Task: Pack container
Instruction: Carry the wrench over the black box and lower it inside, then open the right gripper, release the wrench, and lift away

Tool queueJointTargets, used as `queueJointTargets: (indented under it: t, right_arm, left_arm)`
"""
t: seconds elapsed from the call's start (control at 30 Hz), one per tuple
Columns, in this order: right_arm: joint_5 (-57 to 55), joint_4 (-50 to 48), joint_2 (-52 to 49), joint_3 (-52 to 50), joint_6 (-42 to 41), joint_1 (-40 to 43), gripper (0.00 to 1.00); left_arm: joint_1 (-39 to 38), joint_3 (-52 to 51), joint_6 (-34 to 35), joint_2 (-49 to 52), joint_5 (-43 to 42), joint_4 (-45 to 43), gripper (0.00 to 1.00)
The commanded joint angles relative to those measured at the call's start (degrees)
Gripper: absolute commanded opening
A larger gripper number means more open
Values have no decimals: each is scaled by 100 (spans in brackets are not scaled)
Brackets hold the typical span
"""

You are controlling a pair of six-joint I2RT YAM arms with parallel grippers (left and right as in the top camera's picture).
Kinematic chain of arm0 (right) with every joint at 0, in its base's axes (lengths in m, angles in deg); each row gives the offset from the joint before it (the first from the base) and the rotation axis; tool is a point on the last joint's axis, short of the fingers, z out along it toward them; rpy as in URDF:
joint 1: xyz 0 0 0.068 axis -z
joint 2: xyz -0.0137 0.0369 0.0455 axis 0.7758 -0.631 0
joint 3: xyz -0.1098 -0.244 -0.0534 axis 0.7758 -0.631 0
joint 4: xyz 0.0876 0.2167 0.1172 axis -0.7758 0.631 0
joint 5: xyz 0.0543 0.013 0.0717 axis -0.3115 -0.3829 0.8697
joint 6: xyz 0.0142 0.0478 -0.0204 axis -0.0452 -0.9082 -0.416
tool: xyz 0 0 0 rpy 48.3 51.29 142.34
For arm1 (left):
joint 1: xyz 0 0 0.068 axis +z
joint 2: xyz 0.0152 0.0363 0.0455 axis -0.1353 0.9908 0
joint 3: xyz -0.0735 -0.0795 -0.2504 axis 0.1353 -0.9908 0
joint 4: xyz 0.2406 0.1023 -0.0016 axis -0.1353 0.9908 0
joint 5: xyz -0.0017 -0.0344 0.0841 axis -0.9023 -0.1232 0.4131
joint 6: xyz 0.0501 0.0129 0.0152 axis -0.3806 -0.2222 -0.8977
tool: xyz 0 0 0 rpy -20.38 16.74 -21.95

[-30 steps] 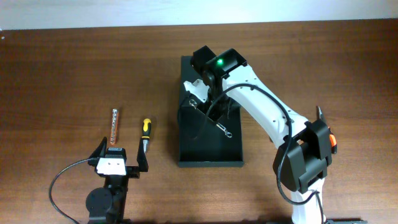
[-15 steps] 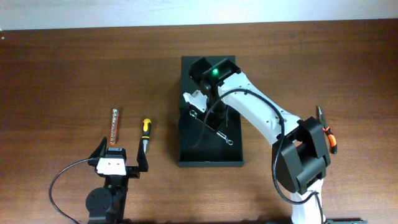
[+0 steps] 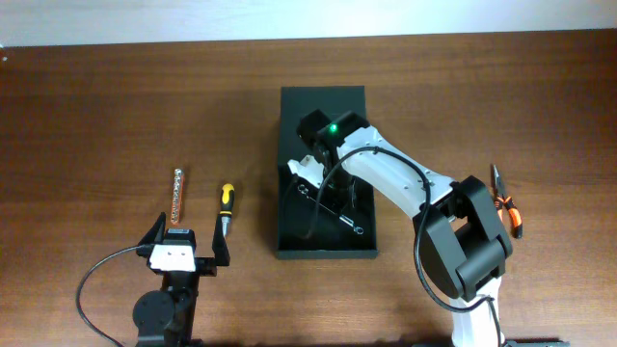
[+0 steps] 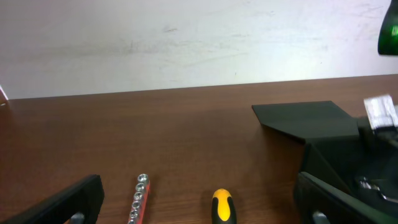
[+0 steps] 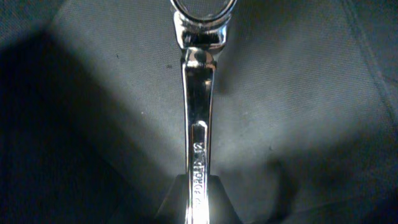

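Down inside container (image 3: 321, 239), right gripper (image 5: 198, 204) clasping wrench (image 5: 198, 106)

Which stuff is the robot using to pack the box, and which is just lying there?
Job: container, wrench, right end effector gripping the wrench inside it.
Lying about on the table: screwdriver, socket rail, pliers.

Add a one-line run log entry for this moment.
right gripper shut on wrench, inside container | left gripper open, near screwdriver | socket rail, pliers on table
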Motion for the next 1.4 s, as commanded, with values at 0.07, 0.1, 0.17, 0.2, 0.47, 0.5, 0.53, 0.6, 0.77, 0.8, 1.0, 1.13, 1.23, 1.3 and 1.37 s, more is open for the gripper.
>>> queueJointTargets:
  t: [0.07, 0.1, 0.17, 0.2, 0.47, 0.5, 0.53, 0.6, 0.77, 0.8, 1.0, 1.13, 1.23, 1.3, 1.37]
  right_arm:
    - [151, -201, 98, -177, 72, -52, 4]
    - [162, -225, 96, -184, 72, -52, 4]
    - [162, -260, 96, -184, 72, -52, 4]
    - [160, -271, 98, -184, 72, -52, 4]
    - [160, -356, 96, -184, 72, -52, 21]
    - [160, -356, 98, -184, 72, -52, 24]
    - [160, -356, 98, -184, 72, -52, 32]
    - [160, -356, 98, -181, 70, -52, 49]
    - [160, -304, 98, 13, -149, -50, 84]
    - [160, -223, 98, 162, -195, -42, 90]
    - [142, 632, 98, 1541, -234, -28, 99]
    - [-195, 1458, 98, 2881, -247, 11, 99]
    - [-968, 2398, 98, 4065, -492, 164, 99]
    - [-1368, 2916, 101, 4671, -682, 321, 99]
    - [-1554, 2911, 275, 4830, -1080, 498, 99]
  left_arm:
    - [13, -44, -87, -55, 44, 2, 99]
    - [13, -44, -87, -55, 44, 2, 99]
    - [13, -44, -87, -55, 42, 2, 99]
    - [13, -44, -87, -55, 44, 2, 99]
    - [13, -44, -87, -55, 42, 2, 99]
    - [13, -44, -87, -55, 44, 2, 99]
    - [13, -44, -87, -55, 42, 2, 99]
    - [13, -44, -87, -55, 44, 2, 99]
    - [13, -44, -87, -55, 44, 2, 99]
    - [13, -44, -87, -55, 44, 2, 99]
    - [13, -44, -87, -55, 44, 2, 99]
    - [15, -44, -87, -55, 44, 2, 99]
    - [13, -44, -87, -55, 42, 2, 99]
    - [13, -44, -87, -55, 42, 2, 99]
    - [13, -44, -87, -55, 42, 2, 99]
